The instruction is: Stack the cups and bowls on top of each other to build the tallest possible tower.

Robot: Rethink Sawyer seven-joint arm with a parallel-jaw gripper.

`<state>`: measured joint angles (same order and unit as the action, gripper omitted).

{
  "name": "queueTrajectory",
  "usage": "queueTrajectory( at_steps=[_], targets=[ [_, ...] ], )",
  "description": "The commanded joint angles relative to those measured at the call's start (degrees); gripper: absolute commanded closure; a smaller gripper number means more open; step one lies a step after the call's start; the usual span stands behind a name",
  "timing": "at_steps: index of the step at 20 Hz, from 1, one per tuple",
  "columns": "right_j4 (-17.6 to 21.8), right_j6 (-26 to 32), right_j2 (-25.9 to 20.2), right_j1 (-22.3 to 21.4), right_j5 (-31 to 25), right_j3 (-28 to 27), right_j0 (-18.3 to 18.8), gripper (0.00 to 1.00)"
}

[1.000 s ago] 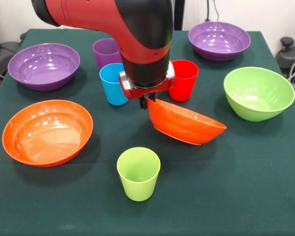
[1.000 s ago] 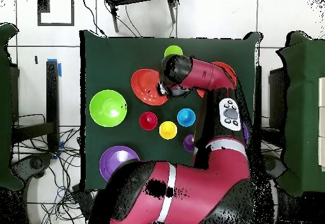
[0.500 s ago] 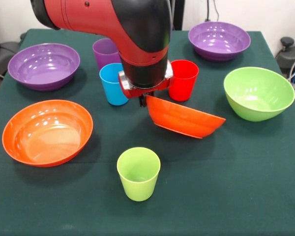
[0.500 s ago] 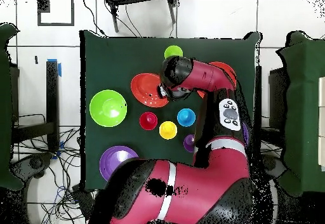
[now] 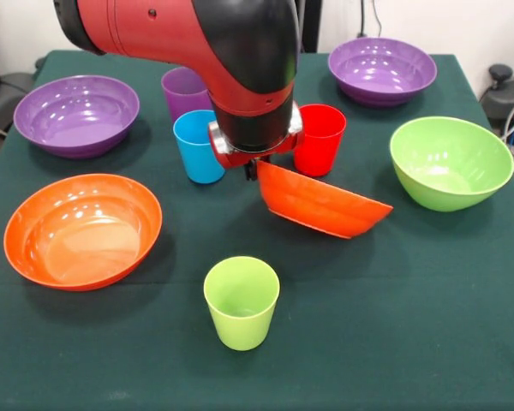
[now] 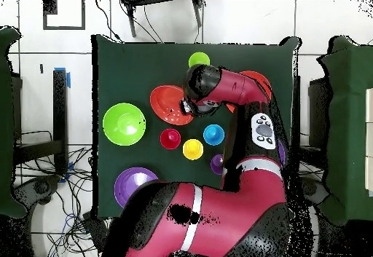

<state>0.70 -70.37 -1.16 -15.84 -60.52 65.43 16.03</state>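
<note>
My gripper (image 5: 253, 170) is shut on the left rim of a shallow orange bowl (image 5: 324, 208) and holds it tilted, off the table, in front of the red cup (image 5: 321, 137). In the overhead view my gripper (image 6: 186, 108) and this bowl (image 6: 167, 103) sit just below the light green cup (image 6: 198, 60). The light green cup (image 5: 242, 301) stands upright alone near the front edge. The blue cup (image 5: 195, 145) and purple cup (image 5: 182, 89) stand left of my arm. The yellow cup (image 6: 192, 149) shows only from overhead. No piece rests on another.
A second orange bowl (image 5: 83, 229) sits at the left. Purple bowls stand at the far left (image 5: 77, 114) and far right (image 5: 382, 68). The deep light green bowl (image 5: 451, 161) is at the right. The dark green table cloth (image 5: 411, 342) covers everything.
The orange bowl has moved slightly with my grip, still tilted. My arm has shifted a little away from the light green cup. Nothing else has moved.
</note>
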Motion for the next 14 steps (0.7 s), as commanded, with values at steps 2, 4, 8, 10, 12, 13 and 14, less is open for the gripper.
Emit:
queueTrajectory(
  at_steps=[2, 4, 8, 10, 12, 13, 14],
  targets=[
    [1.4, -4.1, -3.4, 1.7, -5.2, 3.6, -1.0, 0.0],
    [1.4, -4.2, -3.3, 1.5, -5.2, 4.0, -1.0, 0.0],
    [1.3, -4.5, -3.1, 0.9, -4.7, 5.3, -1.0, 0.0],
    [1.3, -4.7, -3.0, 0.7, -4.3, 5.9, -1.0, 0.0],
    [1.4, -4.3, -3.3, 0.6, -3.1, 6.5, -0.8, 0.0],
    [1.4, -4.1, -3.4, 0.4, -2.4, 6.9, -0.6, 0.0],
    [1.4, -4.0, -3.6, 0.6, -2.2, 6.5, -0.6, 0.0]
  ],
)
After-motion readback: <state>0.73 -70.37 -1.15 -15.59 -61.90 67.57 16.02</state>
